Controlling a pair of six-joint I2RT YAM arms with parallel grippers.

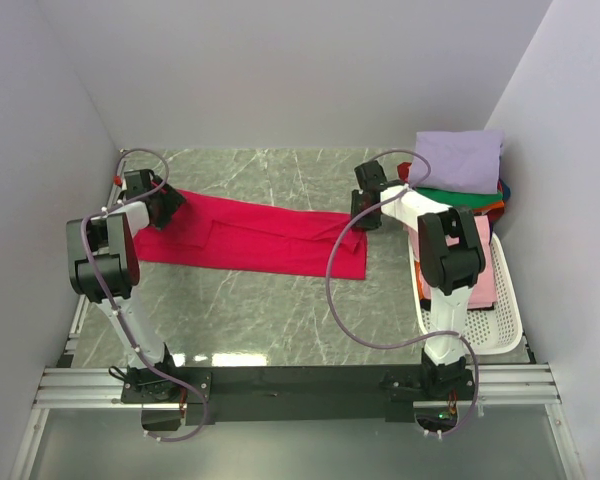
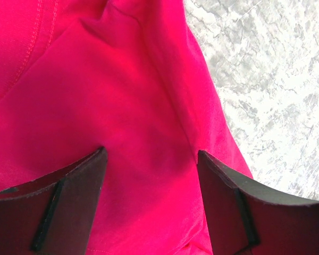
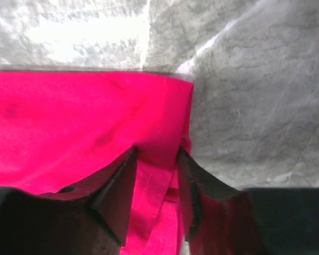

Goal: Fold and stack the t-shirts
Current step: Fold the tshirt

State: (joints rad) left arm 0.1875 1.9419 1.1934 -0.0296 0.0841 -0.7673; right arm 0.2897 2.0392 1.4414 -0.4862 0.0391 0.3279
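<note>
A large crimson t-shirt (image 1: 250, 240) lies folded into a long strip across the marble table. My left gripper (image 1: 166, 208) hovers over its left end. In the left wrist view that gripper (image 2: 151, 159) is open, and red cloth (image 2: 95, 79) lies flat between the wide-apart fingers. My right gripper (image 1: 365, 214) is at the strip's right end. In the right wrist view its jaws (image 3: 157, 154) stand partly closed on either side of a raised fold of the shirt's edge (image 3: 69, 117), with a gap still showing. Lavender (image 1: 458, 158), green (image 1: 460, 195) and pink (image 1: 483, 270) t-shirts lie at the right.
A white perforated basket (image 1: 505, 320) stands at the right edge of the table and holds the pink shirt. The lavender shirt tops a pile behind it. White walls close in the table on the left, back and right. Bare marble (image 1: 270, 320) lies in front of the strip.
</note>
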